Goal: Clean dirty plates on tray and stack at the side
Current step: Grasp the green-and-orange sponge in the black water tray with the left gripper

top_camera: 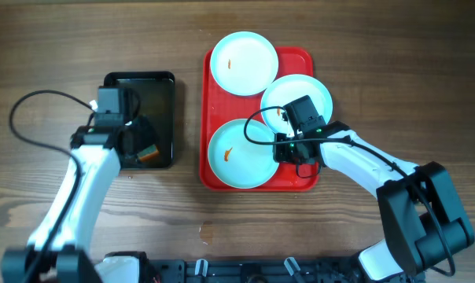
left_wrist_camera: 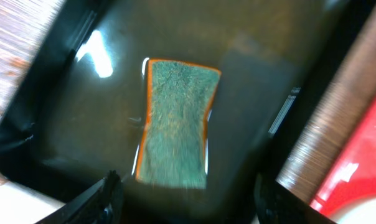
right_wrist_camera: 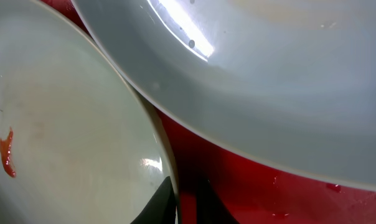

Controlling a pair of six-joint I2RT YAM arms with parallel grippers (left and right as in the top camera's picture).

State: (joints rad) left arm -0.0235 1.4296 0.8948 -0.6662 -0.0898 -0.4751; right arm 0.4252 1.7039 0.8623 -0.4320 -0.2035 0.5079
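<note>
My right gripper (right_wrist_camera: 187, 190) has its jaws a little apart, holding nothing, tips low over the red tray (right_wrist_camera: 250, 186). The rim of the nearest plate (right_wrist_camera: 70, 112) lies right at one tip, a second plate (right_wrist_camera: 269, 74) is just ahead, and the third plate (top_camera: 244, 63) is farther ahead on the same tray. My left gripper (left_wrist_camera: 188, 182) hangs spread wide over the sponge (left_wrist_camera: 178, 118) in the black tray (left_wrist_camera: 63, 81). I judge the plates stiff, glossy, slippery and breakable. I would pinch the rim, one finger under the lip.
</note>
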